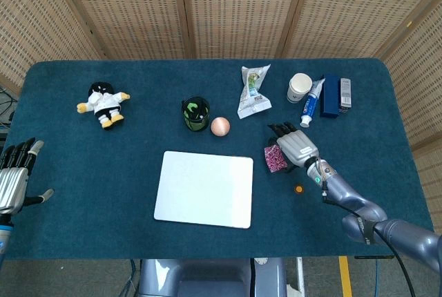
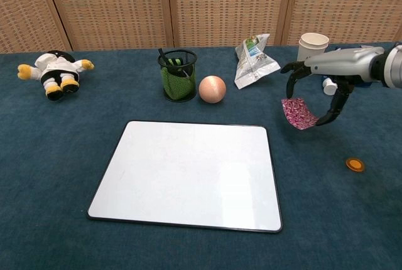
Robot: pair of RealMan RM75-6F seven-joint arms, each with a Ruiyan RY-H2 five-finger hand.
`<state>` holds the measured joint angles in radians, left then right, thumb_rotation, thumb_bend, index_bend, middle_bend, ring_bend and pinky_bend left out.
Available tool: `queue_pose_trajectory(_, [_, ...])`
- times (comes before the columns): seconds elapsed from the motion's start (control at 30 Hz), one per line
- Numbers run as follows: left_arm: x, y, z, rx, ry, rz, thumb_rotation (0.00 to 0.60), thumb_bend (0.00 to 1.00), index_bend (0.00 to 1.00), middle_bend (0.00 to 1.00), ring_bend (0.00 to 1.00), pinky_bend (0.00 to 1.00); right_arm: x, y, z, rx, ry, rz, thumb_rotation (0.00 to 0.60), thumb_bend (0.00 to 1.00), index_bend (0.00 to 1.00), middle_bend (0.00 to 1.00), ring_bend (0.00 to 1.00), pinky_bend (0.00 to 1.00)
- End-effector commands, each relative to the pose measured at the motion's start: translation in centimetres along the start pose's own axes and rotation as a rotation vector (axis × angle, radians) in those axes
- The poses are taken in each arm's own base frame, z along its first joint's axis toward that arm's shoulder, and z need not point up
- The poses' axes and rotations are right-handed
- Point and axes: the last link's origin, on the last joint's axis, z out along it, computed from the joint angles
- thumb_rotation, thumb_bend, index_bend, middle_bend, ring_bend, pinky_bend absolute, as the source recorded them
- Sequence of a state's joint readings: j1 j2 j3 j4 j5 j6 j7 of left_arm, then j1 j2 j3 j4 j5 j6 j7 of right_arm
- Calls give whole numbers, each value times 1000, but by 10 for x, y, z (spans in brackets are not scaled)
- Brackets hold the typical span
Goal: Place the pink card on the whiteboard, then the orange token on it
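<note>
The right hand [image 2: 317,85] is at the right side of the chest view, up off the bench [image 2: 50,157], and it holds the pink card [image 2: 298,113]. The card hangs under the hand, pinched between the fingers [image 2: 290,76] on one side and the thumb on the other, and it is bent a little. It is lifted above the blue cloth and sits just past the upper right corner of the whiteboard [image 2: 188,172], not over it. In the head view the same right hand [image 1: 295,146] shows right of the middle, with the pink card [image 1: 274,159] sticking out on its left side, close to the whiteboard [image 1: 204,188]. The orange token [image 2: 355,164] lies flat on the bench at the lower right of the chest view, below the hand and apart from it. In the head view the orange token [image 1: 298,188] is a small dot just under the hand. The left hand [image 1: 15,176] is at the far left edge of the head view, with its fingers spread and nothing in it. Along the top of the bench are a toy doll [image 2: 55,69], a black pen cup [image 2: 176,74], a pink ball [image 2: 212,88], a snack bag [image 2: 254,53] and a paper cup [image 2: 313,43].
</note>
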<state>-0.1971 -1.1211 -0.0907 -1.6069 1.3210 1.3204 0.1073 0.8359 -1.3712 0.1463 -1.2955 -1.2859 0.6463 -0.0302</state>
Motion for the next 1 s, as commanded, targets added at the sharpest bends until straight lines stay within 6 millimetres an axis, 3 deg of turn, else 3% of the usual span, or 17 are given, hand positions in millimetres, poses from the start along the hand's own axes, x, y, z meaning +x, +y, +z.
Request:
queue_pose_trajectory(0.03, [1,0,0,-1,1,-1,600,0,0,0,0,0,22,-14,-9,45,31,23,600,207,496,0,0,0])
queue_pose_trajectory(0.27, [1,1,-2,-8,0,-3,600,0,0,0,0,0,33,-57,-14,137,39,38,600,207,496,0,0,0])
queue_pose_trajectory(0.5, [0,1,-3,-10,-4,-3,600,0,0,0,0,0,24,-98,-4,188,22,28,600,208,496,0,0,0])
queue_pose_trajectory(0.9, [1,-2,-2,0,-11,-15,600,0,0,0,0,0,-3,-135,15,169,-11,-20,600,203,494,0,0,0])
queue_pose_trajectory(1.0, [0,-2,-2,1,-14,-16,600,0,0,0,0,0,-5,-140,16,166,0,-23,600,118,385,0,0,0])
